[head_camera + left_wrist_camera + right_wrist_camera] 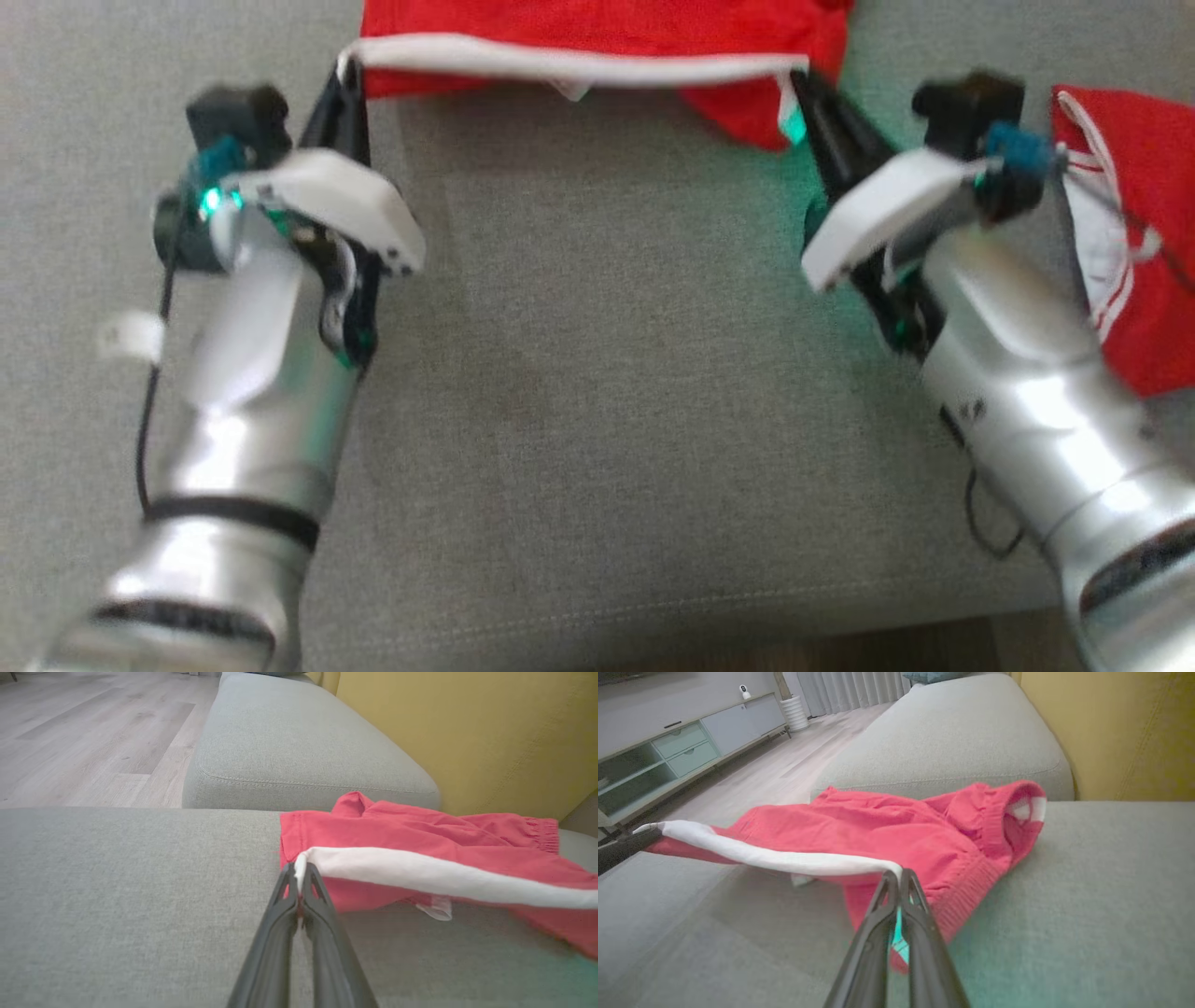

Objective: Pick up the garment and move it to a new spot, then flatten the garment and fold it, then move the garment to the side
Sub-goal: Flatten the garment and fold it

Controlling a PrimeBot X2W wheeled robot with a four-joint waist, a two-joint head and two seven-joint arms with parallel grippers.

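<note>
Holding the garment (607, 23) by its white band (579, 63), the two arms worked the far part of the grey sofa seat (597, 373). Left arm (252, 392): jaws pinched fully together on the band's left end, no gap visible between the fingers. Right arm (1018, 401): jaws likewise pinched together on the band's right end. A green glow showed at the right jaws.

The band ran between the two grips in a shallow sag and stood raised off the seat, casting a shadow beneath. A small pale label (571, 90) hung from its underside near the middle. The rest of the garment, red, lay bunched on the seat behind the band, with a ribbed cuff (1017, 812) turned up on the right side.

A second red cloth (1139, 233) with white stripes lay on the seat just beside the right arm, apart from the garment; contact with the arm could not be judged.

Wrist views: a second grey cushion (299, 742) lay beyond the garment, a yellow backrest (467, 732) stood beside it, and wood floor (70, 728) ran past the sofa edge. A low cabinet (668, 751) stood across the floor.
</note>
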